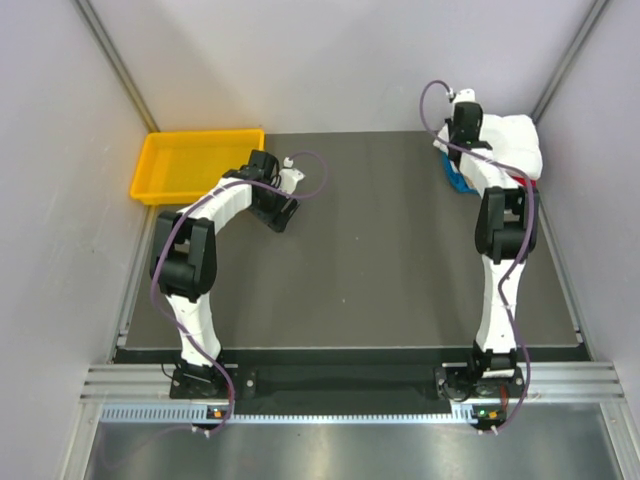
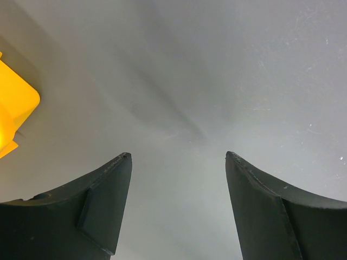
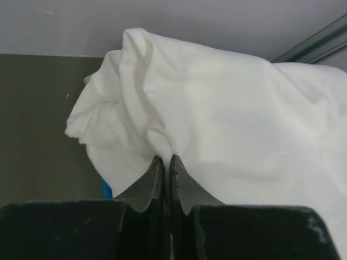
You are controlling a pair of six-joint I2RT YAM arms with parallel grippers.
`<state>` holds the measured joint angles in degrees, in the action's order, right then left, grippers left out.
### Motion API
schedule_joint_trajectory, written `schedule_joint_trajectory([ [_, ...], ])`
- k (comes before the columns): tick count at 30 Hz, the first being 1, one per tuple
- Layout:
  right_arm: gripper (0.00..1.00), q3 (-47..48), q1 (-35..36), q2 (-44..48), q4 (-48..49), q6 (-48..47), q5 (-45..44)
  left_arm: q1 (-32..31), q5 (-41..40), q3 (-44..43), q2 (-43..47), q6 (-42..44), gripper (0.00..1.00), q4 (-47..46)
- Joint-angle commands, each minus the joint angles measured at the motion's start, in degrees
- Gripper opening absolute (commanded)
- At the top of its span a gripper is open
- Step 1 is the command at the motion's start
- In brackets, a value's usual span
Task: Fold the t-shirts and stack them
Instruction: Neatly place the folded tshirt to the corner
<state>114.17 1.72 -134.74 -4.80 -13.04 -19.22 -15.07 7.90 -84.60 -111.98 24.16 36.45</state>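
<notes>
Dark surface (image 1: 370,270) between pale walls: the jaws of the right arm (image 1: 500,225) are clenched on a fold of the white t-shirt (image 3: 217,108), at the far corner across from the yellow tray (image 1: 195,165).
The shirt lies bunched in a heap, well apart from the tray, with a sliver of blue t-shirt (image 1: 458,181) showing under its tray-side edge. Jaws of the left arm (image 1: 215,205) stand released, gripping nothing, over bare surface just beside the tray.

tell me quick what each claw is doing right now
left claw: open, holding nothing
right claw: closed, pinching a fold of the white t-shirt
</notes>
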Motion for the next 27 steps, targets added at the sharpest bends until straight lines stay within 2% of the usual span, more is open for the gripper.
schedule_joint_trajectory([
  [1, 0.00, -5.4, 3.4, 9.0, 8.7, -2.4, -0.8, 0.0, 0.5, 0.0, 0.9, 0.9, 0.75, -1.1],
  [6, 0.00, -12.1, 5.1, 13.5, 12.7, -3.1, 0.7, 0.0, 1.1, -0.1, 0.8, 1.0, 0.75, -0.9],
  [10, 0.00, -8.9, 5.0, 10.6, 7.7, -3.9, 3.2, 0.0, 1.0, 0.0, 0.7, 1.2, 0.75, -0.8],
  [12, 0.03, -6.3, 5.1, 7.9, 5.5, -4.3, 4.1, 0.0, 1.0, 0.1, 0.8, 1.3, 0.75, -0.9],
  [13, 0.06, -5.0, 5.1, 6.9, 2.6, -4.4, 4.4, 0.0, 0.8, 0.1, 0.6, 1.5, 0.75, -0.9],
  [15, 0.23, -1.8, 5.1, 3.8, 0.2, -4.5, 4.9, 0.0, 0.8, 0.0, 0.5, 1.5, 0.75, -0.8],
  [17, 0.37, 0.4, 5.1, 1.7, -5.5, -5.5, 11.8, 0.0, 0.9, 0.1, 0.2, 1.8, 0.75, -0.7],
  [18, 0.49, 2.2, 5.2, 1.1, -7.7, -5.9, 14.8, 0.0, 0.9, 0.2, 0.1, 1.9, 0.75, -0.8],
  [21, 0.64, 1.5, 5.5, 1.1, -11.1, -6.9, 19.0, 0.0, 0.7, 0.2, -0.3, 1.9, 0.75, -0.7],
  [27, 0.68, 1.1, 5.2, 3.6, -12.2, -6.0, 21.4, 0.0, 0.8, 0.0, -0.6, 1.9, 0.74, -0.2],
])
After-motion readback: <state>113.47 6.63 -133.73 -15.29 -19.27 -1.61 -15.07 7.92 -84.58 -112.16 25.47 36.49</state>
